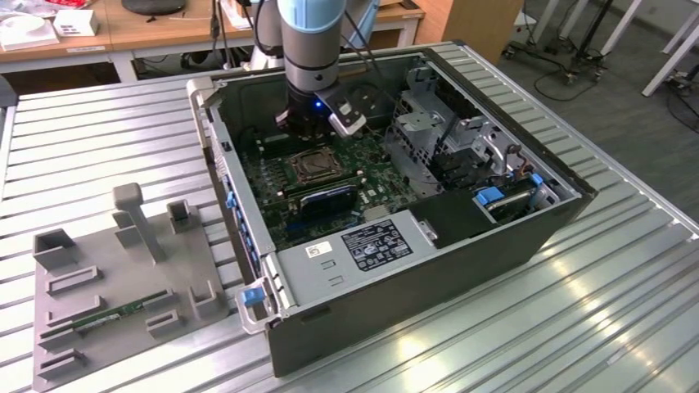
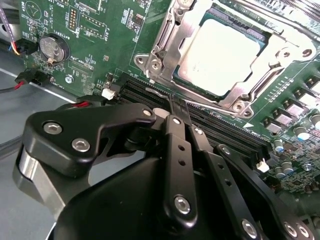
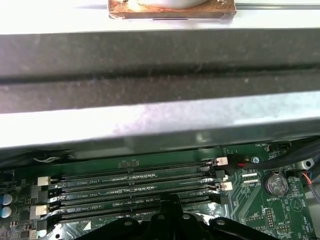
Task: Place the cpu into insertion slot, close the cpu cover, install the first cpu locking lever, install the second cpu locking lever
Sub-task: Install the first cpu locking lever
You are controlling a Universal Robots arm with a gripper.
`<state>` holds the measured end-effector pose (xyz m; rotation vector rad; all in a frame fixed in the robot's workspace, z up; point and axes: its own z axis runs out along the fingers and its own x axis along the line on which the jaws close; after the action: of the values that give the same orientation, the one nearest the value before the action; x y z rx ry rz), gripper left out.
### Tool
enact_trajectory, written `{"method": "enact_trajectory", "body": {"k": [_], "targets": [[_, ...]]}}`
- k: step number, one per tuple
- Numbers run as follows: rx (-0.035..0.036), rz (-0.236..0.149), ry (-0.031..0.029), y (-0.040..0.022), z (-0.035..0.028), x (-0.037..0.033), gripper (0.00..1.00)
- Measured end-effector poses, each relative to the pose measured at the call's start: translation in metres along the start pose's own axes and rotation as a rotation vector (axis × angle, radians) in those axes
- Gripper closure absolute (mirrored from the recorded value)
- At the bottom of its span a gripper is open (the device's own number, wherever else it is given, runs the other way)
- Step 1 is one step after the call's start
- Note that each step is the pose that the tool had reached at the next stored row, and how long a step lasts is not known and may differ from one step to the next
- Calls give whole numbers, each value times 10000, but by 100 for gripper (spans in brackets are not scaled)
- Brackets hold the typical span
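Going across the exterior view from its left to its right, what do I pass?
Grey fixture tray with a green memory stick → blue latch at the case corner → insertion slot on the motherboard → silvery drive cage → blue-tabbed part near the case's right-hand corner.

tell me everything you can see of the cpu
The cpu is a small flat square chip with a pale, silvery-beige metal face, lying level in the insertion slot. The silvery cpu cover frames it, its edges lying over the chip's border. The pincer hangs beside it, above the memory slots, not touching it.
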<state>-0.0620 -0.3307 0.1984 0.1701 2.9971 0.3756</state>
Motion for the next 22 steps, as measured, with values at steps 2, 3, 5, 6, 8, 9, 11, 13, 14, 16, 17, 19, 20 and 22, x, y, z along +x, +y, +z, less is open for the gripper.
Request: {"method": "enact_trajectory", "body": {"k": [2, 3, 5, 6, 8, 9, 11, 13, 14, 16, 17, 19, 20, 22], "targets": [[5, -1, -1, 5, -14, -2, 89], [7, -1, -2, 7, -19, -2, 89], [9, -1, -3, 10, -25, -3, 89], [10, -1, -3, 11, -28, -3, 89], [11, -1, -3, 15, -35, -3, 89], [11, 0, -2, 17, -40, -3, 89], [11, 0, -2, 22, -49, -4, 89], [10, 0, -3, 26, -57, -5, 89], [11, 0, -3, 30, -64, -5, 89], [13, 0, -2, 34, -73, -6, 89], [13, 0, -3, 37, -76, -6, 89], [15, -1, -3, 42, -83, -7, 89], [16, 1, -3, 42, -84, -7, 89], [16, 7, -5, 42, -84, -7, 89]]}}
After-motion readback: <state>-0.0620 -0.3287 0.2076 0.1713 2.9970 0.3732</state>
